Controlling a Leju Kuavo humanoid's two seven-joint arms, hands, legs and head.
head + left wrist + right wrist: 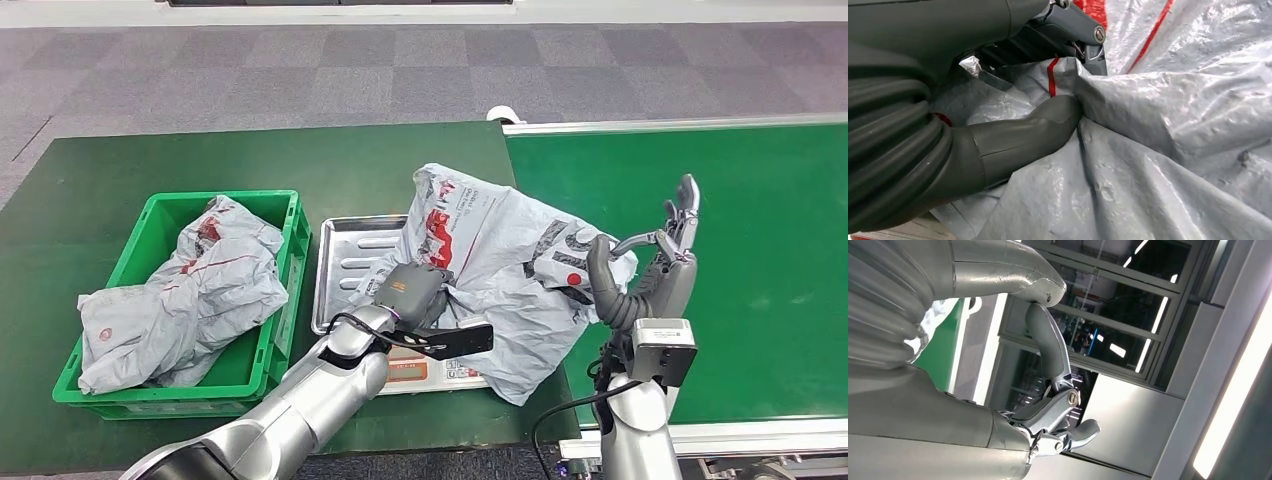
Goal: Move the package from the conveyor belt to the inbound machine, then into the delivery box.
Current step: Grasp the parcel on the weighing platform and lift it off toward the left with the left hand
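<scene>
Left hand (pixel 412 292) grips the crumpled grey package (pixel 500 275) lying over the metal tray (pixel 345 262) of the inbound machine, beside the green delivery box (pixel 260 330) holding another grey bag (pixel 190 295), while the right hand (pixel 650 265) stands open and empty at the conveyor belt's (pixel 740 230) edge.

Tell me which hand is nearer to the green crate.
Left. The left hand grips the grey package on the metal tray beside the green crate; the right hand is raised beyond the package.
</scene>
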